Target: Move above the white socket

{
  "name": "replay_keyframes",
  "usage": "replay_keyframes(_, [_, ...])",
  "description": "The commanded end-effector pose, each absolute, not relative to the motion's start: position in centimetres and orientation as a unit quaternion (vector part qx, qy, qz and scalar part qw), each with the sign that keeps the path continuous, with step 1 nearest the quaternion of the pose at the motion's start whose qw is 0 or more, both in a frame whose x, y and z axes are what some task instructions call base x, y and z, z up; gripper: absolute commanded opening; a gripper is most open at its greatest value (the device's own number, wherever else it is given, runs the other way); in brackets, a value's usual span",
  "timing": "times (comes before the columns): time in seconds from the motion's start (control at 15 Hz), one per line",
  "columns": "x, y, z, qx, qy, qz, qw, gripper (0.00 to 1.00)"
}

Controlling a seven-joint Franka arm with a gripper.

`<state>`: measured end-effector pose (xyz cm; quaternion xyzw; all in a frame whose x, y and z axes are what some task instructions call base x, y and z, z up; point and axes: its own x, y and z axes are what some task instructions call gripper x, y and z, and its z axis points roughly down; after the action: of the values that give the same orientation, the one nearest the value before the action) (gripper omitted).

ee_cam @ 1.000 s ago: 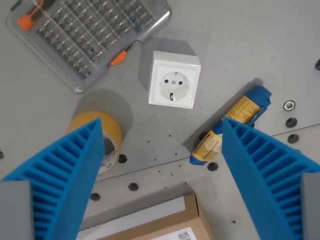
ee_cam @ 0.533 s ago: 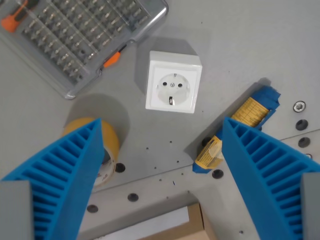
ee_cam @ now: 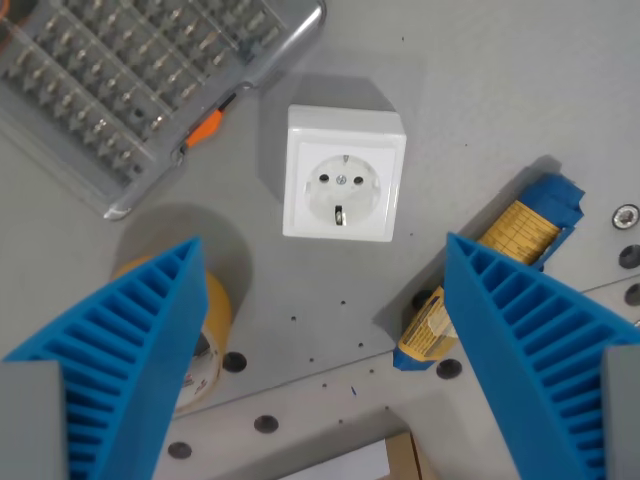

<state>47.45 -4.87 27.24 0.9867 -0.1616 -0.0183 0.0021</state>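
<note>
Two ribbed blue fingers of the pincer [ee_cam: 325,290] spread wide and empty, framing the square white plastic socket [ee_cam: 344,186] on the grey tabletop [ee_cam: 500,90], likely for centring overhead.

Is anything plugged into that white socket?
No, the socket face shows both holes bare, with no plug or cable in it.
</note>
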Motion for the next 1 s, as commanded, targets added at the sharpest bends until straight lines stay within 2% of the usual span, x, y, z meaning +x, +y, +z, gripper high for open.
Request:
replay_keyframes(0.07, [46.7, -5.2, 25.5, 0.979, -0.202, 0.025, 0.002, 1.00])
replay_keyframes(1.0, [45.2, -5.6, 18.6, 0.976, -0.218, 0.026, -0.001, 1.00])
